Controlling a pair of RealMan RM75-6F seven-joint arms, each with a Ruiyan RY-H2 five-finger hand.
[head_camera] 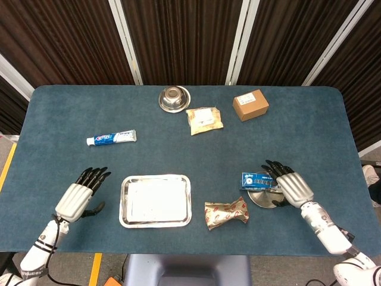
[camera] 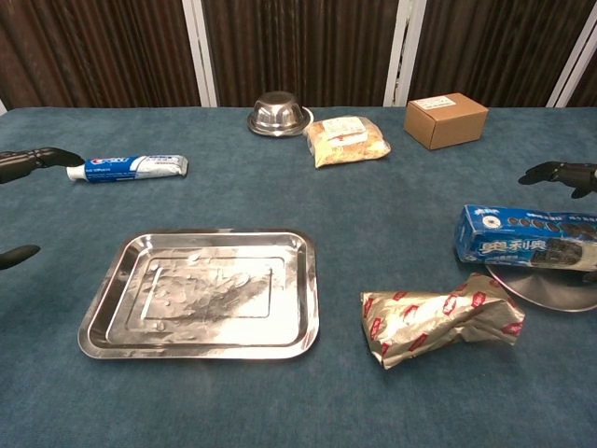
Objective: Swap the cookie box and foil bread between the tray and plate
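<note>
Blue cardboard cookie box lies across round steel plate; right hand beside it, fingers spread, empty. Crumpled foil bread lies lengthwise between plate and rectangular steel tray, nearer right hand.

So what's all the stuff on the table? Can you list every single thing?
cookie box: one, blue, lying on the plate at the right
plate: one, silver, round, right side
foil bread: one, gold and red wrapper, on the cloth between tray and plate
tray: one, silver, rectangular, front left, nothing in it
toothpaste tube: one, blue and white, far left
bowl: one, silver, at the back
bagged snack: one, clear bag, beside the bowl
cardboard box: one, brown, back right
table: one, blue cloth
left hand: fingers spread, left of the tray
right hand: fingers spread, over the plate
</note>
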